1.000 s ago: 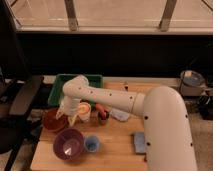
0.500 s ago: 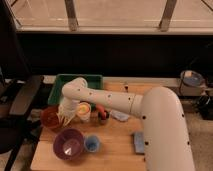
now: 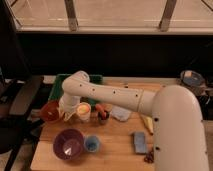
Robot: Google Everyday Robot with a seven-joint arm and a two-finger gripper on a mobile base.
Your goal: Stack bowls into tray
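The red-orange bowl (image 3: 50, 111) is held tilted over the left edge of the wooden table (image 3: 115, 150). My gripper (image 3: 63, 114) is at the bowl's right rim, between it and the white-orange cup (image 3: 83, 111). The purple bowl (image 3: 68, 144), with a pale inner bottom, stands at the front left beside the small blue cup (image 3: 91, 144). The green tray (image 3: 58, 86) lies at the back left, largely hidden behind my white arm (image 3: 110, 97).
A small dark cup (image 3: 103, 117), a pale blue packet (image 3: 121, 114), a yellow item (image 3: 146, 123) and a grey-blue sponge (image 3: 139, 141) lie mid-table. A dark chair (image 3: 20, 100) stands to the left. A dark wall runs behind the table.
My arm has risen a little and the gripper has closed on the red-orange bowl. The purple bowl and the cups have not moved.
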